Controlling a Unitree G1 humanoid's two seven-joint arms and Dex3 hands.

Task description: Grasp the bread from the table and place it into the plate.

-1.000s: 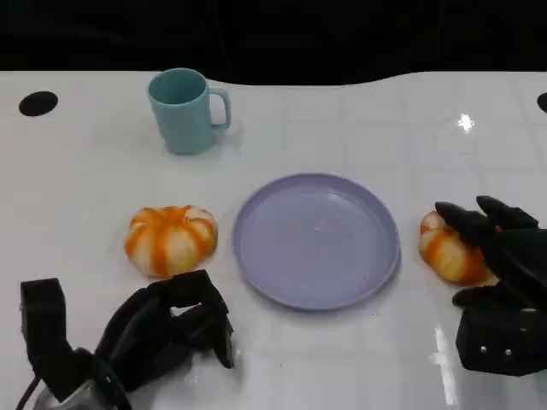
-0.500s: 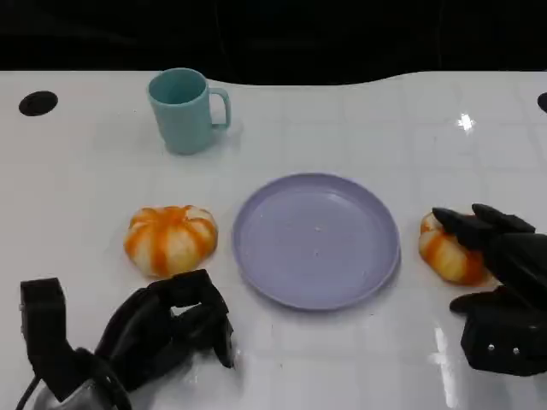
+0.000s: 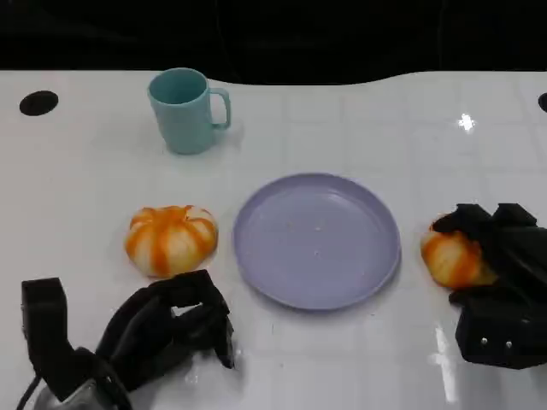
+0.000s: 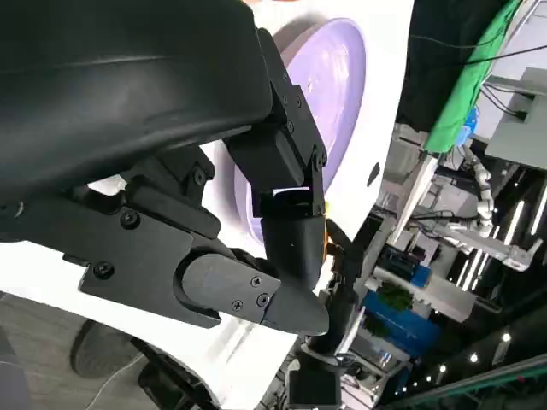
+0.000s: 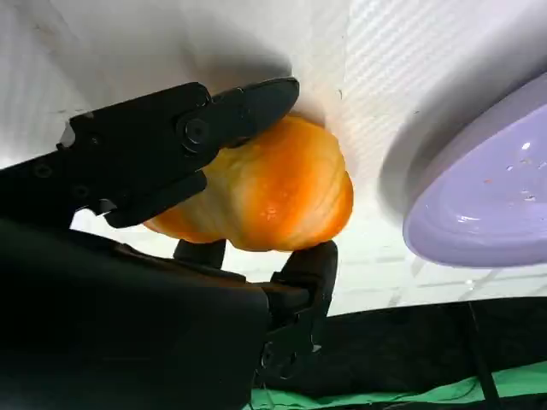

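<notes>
We see the right hand (image 3: 491,256) closing round a bread roll (image 3: 455,259) at the table's right side, just beside the plate (image 3: 317,240) but apart from its rim. In the head view its black fingers (image 3: 479,219) curl over the roll's far and right sides; the roll's orange-and-cream face shows twd the plate. The right wrist view confirms it: fingers (image 5: 214,128) lie across one side of the roll (image 5: 273,192) and another finger (image 5: 309,269) is at the opp. side, so the roll is between them, not yet gripped. It's still resting on the white table (image 3: 342,120).

The left hand (image 3: 171,329) sits low at the near left, fingers curled in w/ nothing in them. The left wrist view shows the same: fingers (image 4: 286,248) folded, no object between, w/ the plate (image 4: 338,94) beyond.

A second bread roll (image 3: 171,240) lies on the table just left of the plate, near the left hand but not touching it. The plate is lavender, at centre, w/ nothing on it. A teal mug (image 3: 184,110) stands upright farther back and left, handle twd the right, well apart from the rest.
</notes>
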